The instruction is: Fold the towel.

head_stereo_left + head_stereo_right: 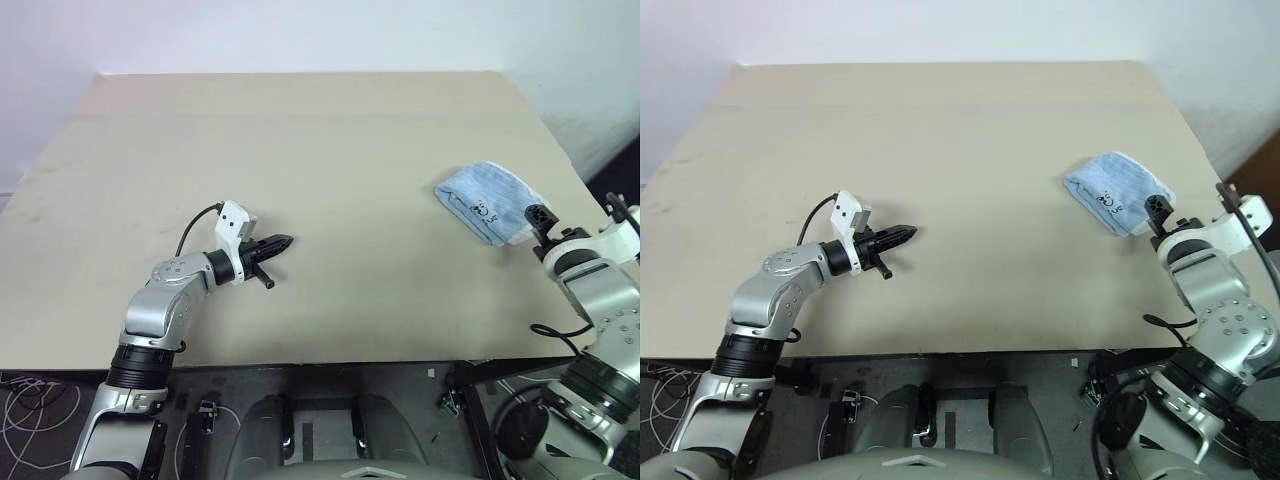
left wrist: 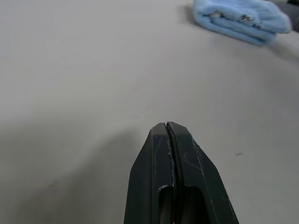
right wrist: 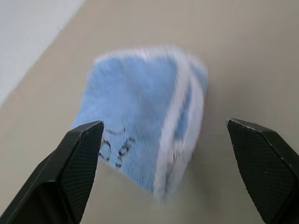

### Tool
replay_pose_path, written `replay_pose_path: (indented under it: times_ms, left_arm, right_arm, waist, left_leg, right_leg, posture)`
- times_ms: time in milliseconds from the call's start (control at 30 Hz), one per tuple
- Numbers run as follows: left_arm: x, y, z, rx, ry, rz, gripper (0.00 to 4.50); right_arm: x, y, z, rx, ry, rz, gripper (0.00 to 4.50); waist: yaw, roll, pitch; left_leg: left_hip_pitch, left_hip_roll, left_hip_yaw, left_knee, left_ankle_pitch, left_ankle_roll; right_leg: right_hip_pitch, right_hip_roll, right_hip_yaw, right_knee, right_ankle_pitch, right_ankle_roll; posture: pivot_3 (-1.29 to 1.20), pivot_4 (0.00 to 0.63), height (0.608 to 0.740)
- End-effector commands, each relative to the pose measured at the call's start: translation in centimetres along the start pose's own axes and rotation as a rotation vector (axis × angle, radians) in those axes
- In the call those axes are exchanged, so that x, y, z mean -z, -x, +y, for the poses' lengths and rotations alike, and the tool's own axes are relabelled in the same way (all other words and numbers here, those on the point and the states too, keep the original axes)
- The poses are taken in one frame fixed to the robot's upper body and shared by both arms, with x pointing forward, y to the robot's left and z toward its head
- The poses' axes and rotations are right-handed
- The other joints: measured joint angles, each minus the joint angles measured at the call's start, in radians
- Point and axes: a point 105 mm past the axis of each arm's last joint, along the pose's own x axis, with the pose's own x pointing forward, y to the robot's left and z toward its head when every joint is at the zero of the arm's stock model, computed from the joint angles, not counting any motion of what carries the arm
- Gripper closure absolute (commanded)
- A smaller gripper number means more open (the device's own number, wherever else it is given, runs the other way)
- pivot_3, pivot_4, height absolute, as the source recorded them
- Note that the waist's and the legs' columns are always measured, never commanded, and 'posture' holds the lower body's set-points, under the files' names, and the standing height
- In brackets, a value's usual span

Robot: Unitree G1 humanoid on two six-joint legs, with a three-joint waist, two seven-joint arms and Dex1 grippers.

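Note:
The towel (image 1: 488,198) is a small light blue cloth, folded into a compact bundle near the right edge of the table. A small dark printed mark and white edging show on it. My right gripper (image 3: 163,123) is open just short of the towel's near end, its two black fingers (image 3: 81,154) spread apart and not touching it. My left gripper (image 1: 284,241) is shut with nothing in it. It hovers low over the bare table at the left of centre, pointing toward the towel (image 2: 238,18), far from it.
The beige table (image 1: 300,130) stretches wide between the two arms. Its right edge runs close behind the towel and the front edge lies just under both arms. Cables (image 1: 30,410) hang below the front left corner.

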Motion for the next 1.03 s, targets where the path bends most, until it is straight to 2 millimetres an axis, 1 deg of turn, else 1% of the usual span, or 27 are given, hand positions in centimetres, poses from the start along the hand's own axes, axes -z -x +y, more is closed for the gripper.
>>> replay_pose_path:
  times_ms: [33, 100, 133, 233, 267, 300, 367, 433, 567, 633, 733, 867, 933, 1033]
  left_arm:
    - [-1.6, 0.1, 2.1, -0.112, -0.097, -0.052, 4.5]
    - [-1.6, 0.3, 2.9, -0.149, -0.129, -0.052, 4.5]
    - [-1.5, 0.3, 3.0, -0.156, -0.137, -0.053, 4.5]
    - [-1.1, 1.3, 3.4, -0.162, -0.14, -0.059, 4.5]
    - [-1.1, 1.7, 3.5, -0.158, -0.143, -0.064, 4.5]
    - [-1.1, 2.1, 3.6, -0.156, -0.143, -0.069, 4.5]
    - [-1.1, 2.9, 4.0, -0.162, -0.139, -0.075, 4.5]
    - [-1.1, 3.8, 4.4, -0.163, -0.129, -0.072, 4.5]
    - [-0.6, 5.3, 4.5, -0.134, -0.109, -0.045, 4.5]
    - [-0.4, 5.9, 4.1, -0.114, -0.103, -0.033, 4.5]
    - [-0.4, 7.0, 4.0, -0.099, -0.093, -0.027, 4.5]
    - [0.4, 7.0, 2.3, -0.057, -0.075, 0.004, 4.5]
    - [0.7, 7.0, 1.7, -0.047, -0.07, 0.014, 4.5]
    - [0.7, 7.3, 0.6, -0.022, -0.045, 0.014, 4.5]
  right_arm:
    - [0.7, 1.6, 6.0, -0.28, 0.39, -0.067, 0.04]
    - [2.3, 2.3, 8.2, -0.415, 0.472, -0.053, 0.04]
    - [2.8, 2.6, 8.9, -0.461, 0.493, -0.051, 0.04]
    - [6.1, 4.1, 13.6, -0.751, 0.566, 0.015, 0.04]
    - [6.9, 4.3, 14.7, -0.814, 0.567, 0.027, 0.04]
    - [7.3, 4.3, 15.3, -0.84, 0.571, 0.028, 0.04]
    - [7.6, 3.5, 16.2, -0.848, 0.583, 0.015, 0.04]
    - [7.5, 2.9, 17.1, -0.859, 0.551, -0.001, 0.04]
    - [7.8, 2.3, 18.6, -0.899, 0.552, -0.015, 0.04]
    - [8.0, 1.6, 19.1, -0.899, 0.546, -0.012, 0.04]
    - [8.2, 0.2, 19.9, -0.864, 0.583, -0.008, 0.04]
    - [8.4, -1.4, 19.8, -0.834, 0.588, 0.011, 0.04]
    - [8.6, -1.7, 19.7, -0.827, 0.58, 0.016, 0.04]
    - [8.9, -1.4, 19.9, -0.828, 0.571, 0.019, 0.04]
  waist:
    - [-0.004, -0.002, -0.001]
    - [-0.006, -0.005, -0.003]
    - [-0.005, -0.005, -0.003]
    - [-0.004, -0.004, -0.003]
    - [-0.003, -0.004, -0.003]
    - [-0.003, -0.004, -0.003]
    - [0.002, -0.005, -0.003]
    - [0.005, -0.005, -0.003]
    - [0.008, -0.005, -0.003]
    - [0.005, -0.005, -0.003]
    - [-0.001, -0.005, -0.003]
    - [-0.003, -0.005, -0.003]
    - [-0.003, -0.005, -0.003]
    - [-0.003, -0.005, -0.003]
  left_leg:
    - [0.0, 0.0, 0.0, 0.0, 0.0, 0.0]
    - [0.001, 0.001, 0.0, 0.0, 0.0, 0.0]
    - [0.002, 0.002, -0.001, 0.0, 0.0, 0.0]
    - [0.002, 0.003, 0.0, 0.001, 0.0, 0.0]
    - [0.002, 0.003, 0.0, 0.002, 0.0, 0.0]
    - [0.001, 0.004, 0.0, 0.003, 0.0, 0.0]
    - [0.0, 0.004, 0.0, 0.005, 0.0, 0.0]
    - [-0.001, 0.004, -0.001, 0.008, 0.0, 0.0]
    - [-0.001, 0.003, 0.0, 0.01, -0.001, 0.0]
    - [-0.001, 0.003, 0.0, 0.01, -0.001, 0.0]
    - [-0.001, 0.003, 0.0, 0.009, -0.002, -0.002]
    - [0.0, 0.001, 0.001, 0.003, -0.002, -0.004]
    - [0.0, 0.001, 0.004, -0.003, -0.002, -0.005]
    - [-0.001, 0.001, 0.004, -0.006, -0.001, -0.006]
  right_leg:
    - [0.0, 0.001, 0.0, 0.0, 0.0, 0.0]
    - [0.001, 0.003, 0.0, 0.0, 0.0, 0.0]
    - [0.001, 0.004, 0.0, 0.0, 0.0, 0.0]
    - [0.001, 0.004, 0.001, 0.001, 0.0, 0.0]
    - [0.001, 0.004, 0.001, 0.001, 0.0, 0.0]
    - [0.001, 0.004, 0.001, 0.001, 0.0, 0.0]
    - [0.001, 0.003, 0.0, 0.001, 0.0, -0.001]
    - [0.002, 0.002, 0.0, 0.001, 0.0, -0.001]
    - [0.003, 0.0, 0.0, 0.001, 0.0, -0.004]
    - [0.003, -0.002, -0.001, 0.001, 0.0, -0.005]
    - [0.002, -0.006, -0.001, 0.001, 0.001, -0.006]
    - [0.001, -0.011, -0.002, 0.0, 0.001, -0.008]
    - [0.0, -0.014, -0.003, -0.001, 0.003, -0.01]
    - [-0.002, -0.014, -0.003, -0.001, 0.002, -0.01]
  posture:
    - [0.0, 0.15, 0.74]
    - [0.0, 0.15, 0.74]
    - [0.0, 0.15, 0.74]
    - [0.0, 0.15, 0.74]
    - [0.0, 0.15, 0.74]
    - [0.0, 0.15, 0.74]
    - [0.0, 0.15, 0.74]
    - [0.0, 0.15, 0.74]
    - [0.0, 0.15, 0.74]
    - [0.0, 0.15, 0.74]
    - [0.0, 0.15, 0.74]
    - [0.0, 0.15, 0.74]
    - [0.0, 0.15, 0.74]
    - [0.0, 0.15, 0.74]
